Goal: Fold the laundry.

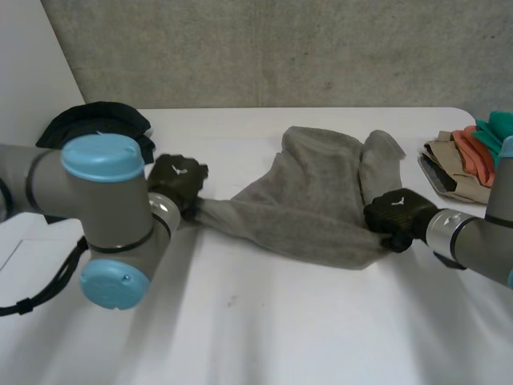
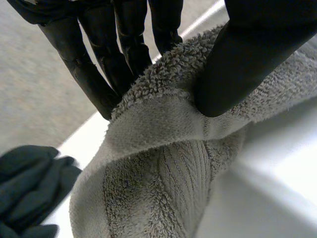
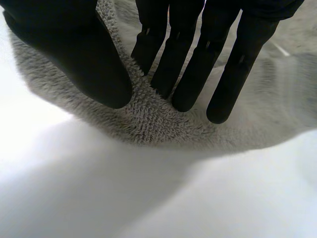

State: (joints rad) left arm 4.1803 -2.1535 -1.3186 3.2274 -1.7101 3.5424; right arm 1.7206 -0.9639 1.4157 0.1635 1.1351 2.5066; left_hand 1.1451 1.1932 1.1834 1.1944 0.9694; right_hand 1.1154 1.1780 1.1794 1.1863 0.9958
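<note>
Grey towel (image 1: 313,200) lies crumpled in the middle of the white table (image 1: 264,321), bunched toward the far edge. Its near side is drawn out in a line between the two hands.

Left hand (image 1: 178,180): grasping the towel's left corner. The left wrist view shows the hem squeezed between the thumb (image 2: 237,64) and straight fingers (image 2: 99,84), with cloth hanging slack beneath.

Right hand (image 1: 393,212): at the towel's near right edge. In the right wrist view the thumb (image 3: 84,59) and fingers (image 3: 198,64) close on the pile from either side, and the edge casts a shadow on the table. Read as a pinch, though less certain than the left.

Handling: terry, thick and soft, no stiffness. It will sag between the holds and drag on the table. Light, not fragile, and the rough pile should grip well. Best held at corners, on the flat woven hem band where the cloth is thinner.

Elsewhere: black cloth (image 1: 96,124) at the table's far left corner, and a pile of coloured cloths (image 1: 469,156) at the right edge.
</note>
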